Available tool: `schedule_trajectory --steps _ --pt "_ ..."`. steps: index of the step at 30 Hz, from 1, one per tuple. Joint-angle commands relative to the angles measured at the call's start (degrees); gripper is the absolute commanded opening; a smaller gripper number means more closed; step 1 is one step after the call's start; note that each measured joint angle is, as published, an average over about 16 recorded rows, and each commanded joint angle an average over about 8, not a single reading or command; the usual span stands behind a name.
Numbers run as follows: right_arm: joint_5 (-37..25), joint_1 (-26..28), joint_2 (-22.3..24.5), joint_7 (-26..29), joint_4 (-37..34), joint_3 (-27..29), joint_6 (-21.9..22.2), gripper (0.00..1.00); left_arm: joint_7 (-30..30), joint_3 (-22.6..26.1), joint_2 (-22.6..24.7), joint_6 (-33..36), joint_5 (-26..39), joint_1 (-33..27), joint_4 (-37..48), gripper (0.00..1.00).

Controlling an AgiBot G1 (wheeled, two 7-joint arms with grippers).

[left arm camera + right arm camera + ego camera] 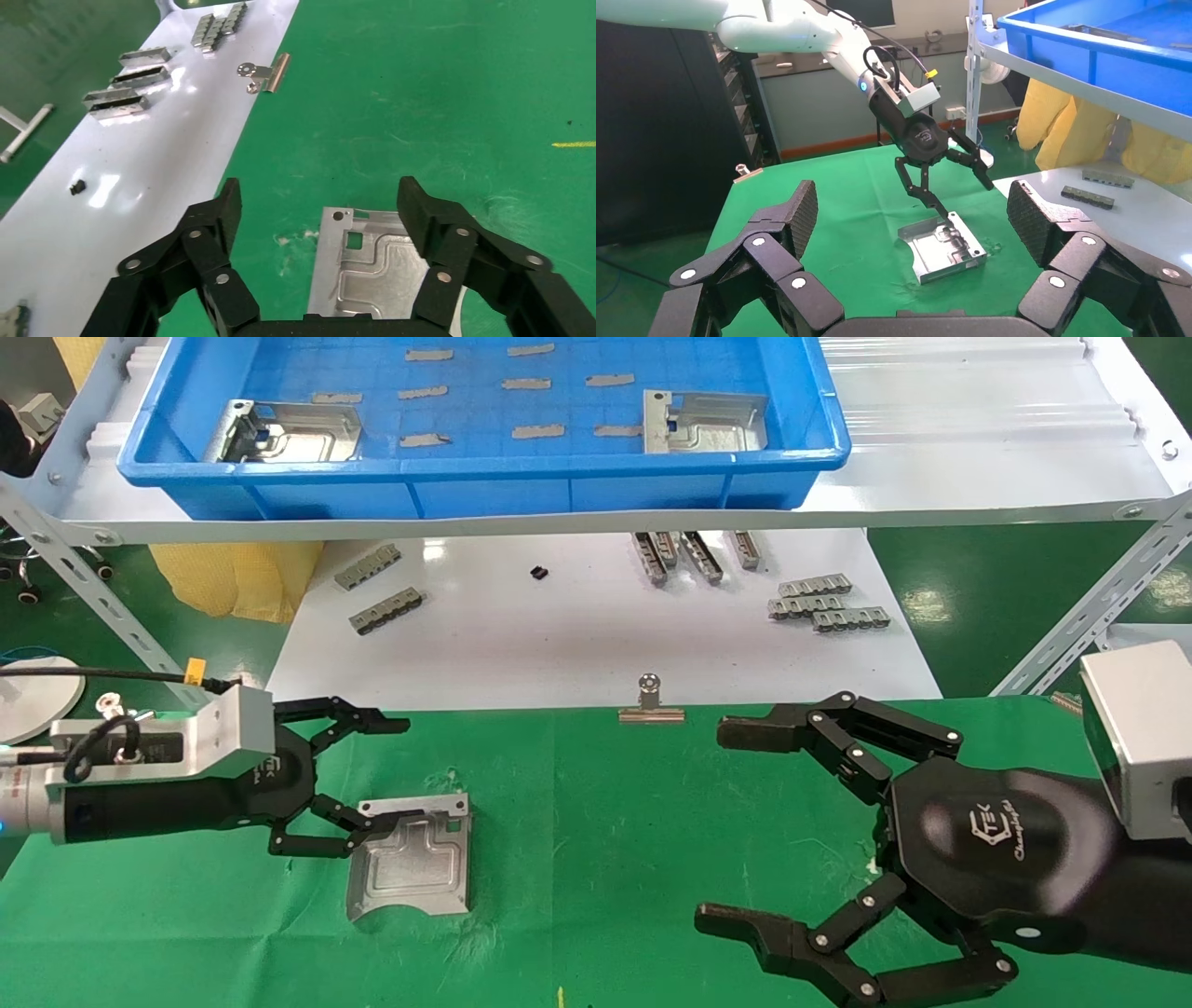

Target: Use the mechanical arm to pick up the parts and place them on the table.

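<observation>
On the green-clothed table (605,859), a stamped metal plate (412,859) lies flat just beneath the left gripper (358,784), whose spread fingers hold nothing. Well apart, the right gripper (736,831) hovers wide open, empty.

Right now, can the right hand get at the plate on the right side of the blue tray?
Probably yes. The right hand is open and empty over the green cloth, and that plate lies uncovered in the open-topped blue tray, though up on a shelf.
</observation>
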Motion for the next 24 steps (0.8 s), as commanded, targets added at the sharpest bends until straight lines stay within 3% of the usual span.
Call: schedule_trajectory --steps 1,24 --pt "0.0 0.0 0.0 0.0 0.0 0.0 0.0 1.0 0.4 0.2 0.1 0.0 0.2 -0.2 0.2 1.0" --pt "0.0 0.0 0.0 0.0 0.0 0.0 0.0 1.0 -15.9 -10.3 -6.1 -1.9 -5.6 10.9 -23.1 1.0"
